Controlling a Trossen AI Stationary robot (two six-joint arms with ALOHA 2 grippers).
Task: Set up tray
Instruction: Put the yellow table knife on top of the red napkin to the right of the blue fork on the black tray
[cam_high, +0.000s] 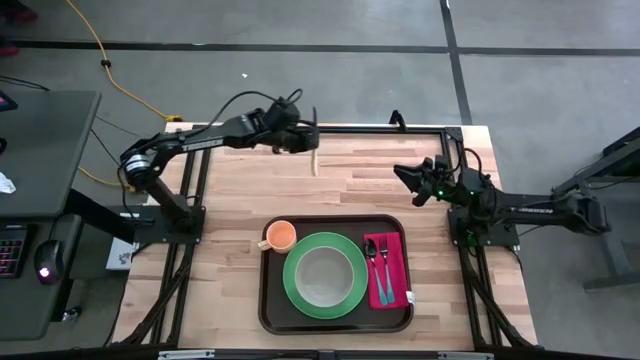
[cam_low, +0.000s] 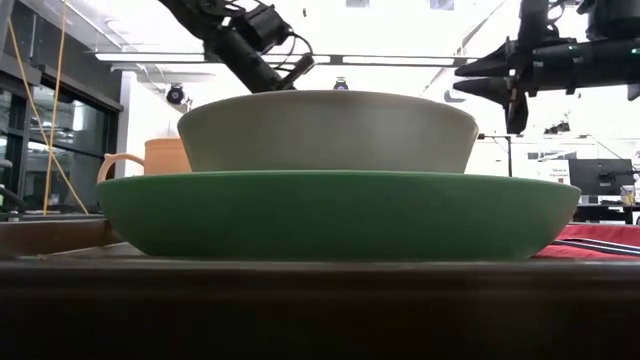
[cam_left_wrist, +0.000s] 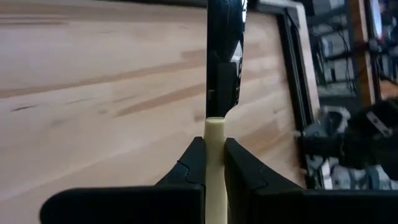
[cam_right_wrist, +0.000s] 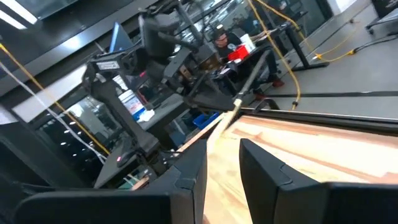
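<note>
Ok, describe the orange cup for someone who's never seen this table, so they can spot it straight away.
Find the dark brown tray at the near edge of the wooden table. A green plate carrying a pale bowl fills its middle, and the orange cup stands in the tray's far left corner beside that plate. It is the only orange thing there, small and round, its handle pointing left.

We see the tray (cam_high: 268, 300), a large dark brown rectangular plastic one with rounded corners and a raised rim, lying flat on the wooden table at its near edge, roughly midway between the two arm bases. Its long side runs left to right, and most of its floor is covered, so mainly the rim and dark corner areas show from above. From the low camera we see its near rim (cam_low: 300, 300) as a dark band across the bottom.
</note>
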